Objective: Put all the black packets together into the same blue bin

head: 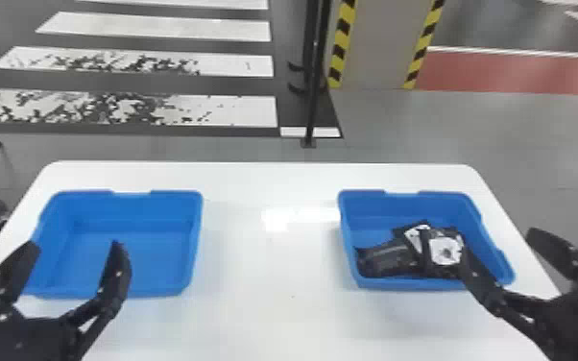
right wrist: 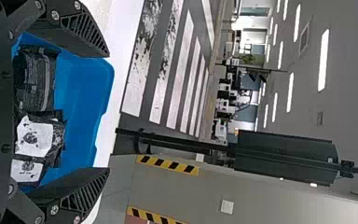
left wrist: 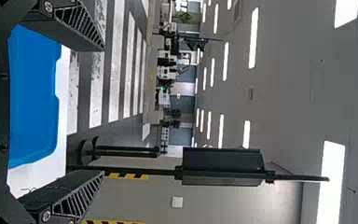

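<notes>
Spread wide, both right claw (head: pixel 498 242) and left claw (head: pixel 74 245), with nothing pinched in either. Near the right one, heaped toward the near wall of the right-hand blue bin (head: pixel 374 211): black packets (head: pixel 389 259), overlapping. Hard to tell whether touched by the inner finger or merely overlapped in view. Could catch a loose edge if swung sideways, dragging part of the heap over the rim onto the desk (head: pixel 273 269). Best lifted straight up, sorting probably being complete. Farther across, beyond the left claw, the left-hand blue bin (head: pixel 129 206): by moving a packet there, would split the group.
</notes>
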